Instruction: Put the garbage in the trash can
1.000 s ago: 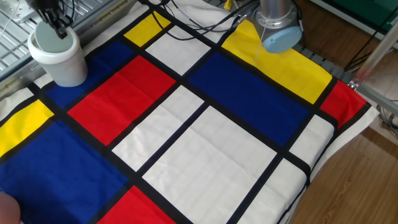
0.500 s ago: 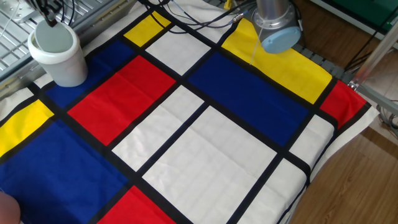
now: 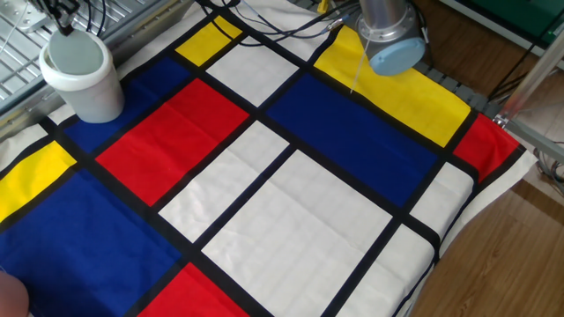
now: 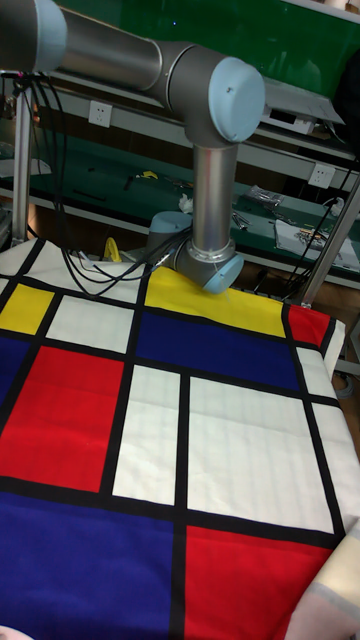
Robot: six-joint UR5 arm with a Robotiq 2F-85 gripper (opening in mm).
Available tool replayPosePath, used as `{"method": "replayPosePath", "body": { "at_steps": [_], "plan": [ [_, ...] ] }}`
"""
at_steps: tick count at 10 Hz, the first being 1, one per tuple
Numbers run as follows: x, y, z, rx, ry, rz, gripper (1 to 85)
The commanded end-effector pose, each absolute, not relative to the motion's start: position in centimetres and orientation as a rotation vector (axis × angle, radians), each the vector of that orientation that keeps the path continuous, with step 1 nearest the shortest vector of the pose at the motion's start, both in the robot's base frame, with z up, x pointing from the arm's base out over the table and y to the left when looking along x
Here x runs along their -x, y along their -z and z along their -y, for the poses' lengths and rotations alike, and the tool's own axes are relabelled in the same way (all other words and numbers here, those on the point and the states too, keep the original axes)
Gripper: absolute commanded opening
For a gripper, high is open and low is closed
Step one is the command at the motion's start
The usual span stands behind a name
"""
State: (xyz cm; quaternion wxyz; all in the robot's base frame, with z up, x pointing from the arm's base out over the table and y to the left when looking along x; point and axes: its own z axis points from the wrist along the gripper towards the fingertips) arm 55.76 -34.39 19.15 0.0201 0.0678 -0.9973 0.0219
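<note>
The trash can [image 3: 85, 86], a white cup with a wider rim band, stands upright at the far left of the checked cloth in the fixed view. Just above its rim, at the frame's top edge, only the dark tips of my gripper [image 3: 63, 15] show. I cannot make out how the jaws stand or whether they hold anything. The garbage is out of view: no paper wad lies on the cloth, and the can's tilted grey lid hides most of its inside. The tall fixed view shows the arm but neither the gripper nor the can.
A cloth [image 3: 264, 185] of red, blue, yellow and white panels covers the table. The arm's base joint [image 3: 388, 40] [image 4: 197, 262] stands at the back edge, with black cables [image 3: 264, 22] beside it. A metal rack [image 3: 18, 53] lies to the left, and the table's right edge drops to wooden floor [image 3: 520, 255].
The gripper has risen from just inside the can's mouth to the frame's top edge. The can has not moved.
</note>
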Motion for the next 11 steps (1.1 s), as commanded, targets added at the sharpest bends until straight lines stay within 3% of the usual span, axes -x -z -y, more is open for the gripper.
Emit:
{"method": "replayPosePath", "body": {
  "at_steps": [1, 11],
  "plan": [
    [-56.4, -18.4, 34.9, -0.235, -0.042, 3.113, 1.0],
    [-57.5, -16.0, 34.7, -0.290, 0.048, 3.161, 1.0]
  ]
}}
